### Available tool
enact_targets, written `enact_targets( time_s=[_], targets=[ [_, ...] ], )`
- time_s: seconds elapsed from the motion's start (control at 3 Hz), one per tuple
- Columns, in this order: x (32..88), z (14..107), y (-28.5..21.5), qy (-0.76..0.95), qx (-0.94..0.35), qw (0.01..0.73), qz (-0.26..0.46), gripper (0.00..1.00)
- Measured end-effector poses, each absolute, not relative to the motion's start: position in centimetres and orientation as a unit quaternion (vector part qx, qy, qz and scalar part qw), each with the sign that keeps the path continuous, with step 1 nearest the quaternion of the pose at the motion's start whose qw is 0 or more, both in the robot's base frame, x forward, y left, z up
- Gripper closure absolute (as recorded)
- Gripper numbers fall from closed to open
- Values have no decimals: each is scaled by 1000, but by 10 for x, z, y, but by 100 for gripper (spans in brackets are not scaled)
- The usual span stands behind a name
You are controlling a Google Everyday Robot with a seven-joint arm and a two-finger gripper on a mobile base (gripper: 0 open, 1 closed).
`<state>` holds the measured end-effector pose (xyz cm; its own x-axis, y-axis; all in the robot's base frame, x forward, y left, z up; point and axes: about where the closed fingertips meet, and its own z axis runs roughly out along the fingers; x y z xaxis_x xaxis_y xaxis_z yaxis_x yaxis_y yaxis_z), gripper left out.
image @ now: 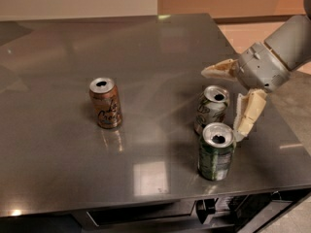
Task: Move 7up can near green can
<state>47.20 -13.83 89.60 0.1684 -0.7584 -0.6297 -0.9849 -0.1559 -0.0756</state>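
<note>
The 7up can (211, 111), white with green markings and a silver top, stands upright at the right of the grey table (146, 57). The dark green can (216, 152) stands upright just in front of it, almost touching. My gripper (222, 101) reaches in from the right and is open. Its pale fingers (249, 111) sit on either side of the 7up can's top, apart from it: one behind the can, one to its right.
A copper-orange can (105, 103) stands upright at the table's left-middle. The table's right edge (272, 106) and front edge (146, 203) are close to the two cans. A dark drawer front shows under the table.
</note>
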Motion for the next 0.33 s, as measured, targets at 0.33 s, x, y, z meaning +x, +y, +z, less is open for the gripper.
enact_targets(
  time_s=[0.33],
  targets=[
    [472,896,-138,602,-724,245,231,0]
  ],
)
